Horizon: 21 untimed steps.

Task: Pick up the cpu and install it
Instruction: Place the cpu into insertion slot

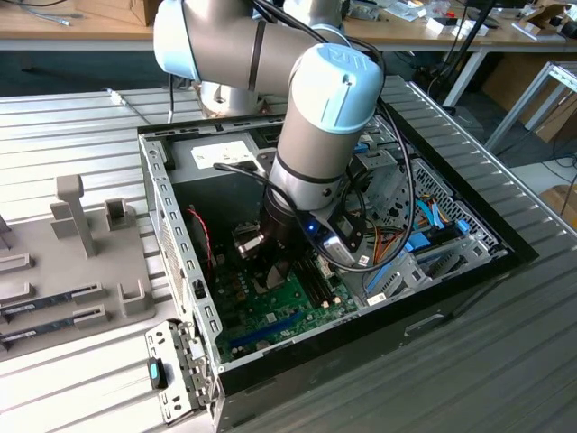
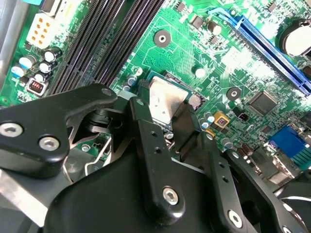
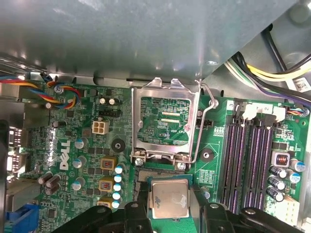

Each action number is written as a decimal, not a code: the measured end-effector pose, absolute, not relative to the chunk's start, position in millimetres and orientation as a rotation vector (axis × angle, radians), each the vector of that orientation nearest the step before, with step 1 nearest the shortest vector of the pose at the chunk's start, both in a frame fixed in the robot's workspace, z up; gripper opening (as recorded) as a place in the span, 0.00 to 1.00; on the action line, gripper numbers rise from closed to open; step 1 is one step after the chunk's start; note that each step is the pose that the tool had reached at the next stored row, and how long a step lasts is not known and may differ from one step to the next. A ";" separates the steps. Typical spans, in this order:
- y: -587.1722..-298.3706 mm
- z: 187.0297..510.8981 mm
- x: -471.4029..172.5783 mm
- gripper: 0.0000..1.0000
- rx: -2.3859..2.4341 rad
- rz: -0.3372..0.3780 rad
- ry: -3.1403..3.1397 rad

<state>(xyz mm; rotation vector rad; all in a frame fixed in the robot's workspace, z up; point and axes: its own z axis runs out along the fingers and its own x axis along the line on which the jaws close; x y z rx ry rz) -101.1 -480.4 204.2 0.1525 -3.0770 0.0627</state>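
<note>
The cpu (image 3: 170, 199), a small square chip with a silver-grey top and thin green edge, sits between my gripper's (image 3: 171, 206) two black fingers (image 3: 144, 206). In the second wrist view the cpu (image 2: 165, 101) is clasped the same way by my gripper (image 2: 167, 116). It hovers just over the dark socket (image 3: 163, 174) on the green motherboard (image 3: 214, 170). The socket's metal lid frame (image 3: 164, 121) stands hinged open beside it. In the exterior view my gripper (image 1: 270, 263) reaches down inside the computer case (image 1: 171, 225).
Black memory slots (image 3: 248, 155) run beside the socket, with capacitors (image 3: 118, 187) on the other side. A blue expansion slot (image 2: 272, 48) and bundled cables (image 1: 397, 244) lie nearby. A grey fixture plate (image 1: 63, 262) with upright posts and memory sticks sits at the exterior view's left.
</note>
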 end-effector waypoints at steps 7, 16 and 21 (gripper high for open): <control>-480.0 205.0 -109.6 0.44 0.114 0.062 -3.078; -480.1 204.6 -110.6 0.44 -0.044 0.062 -3.078; -480.2 203.7 -110.6 0.44 -0.061 0.081 -3.077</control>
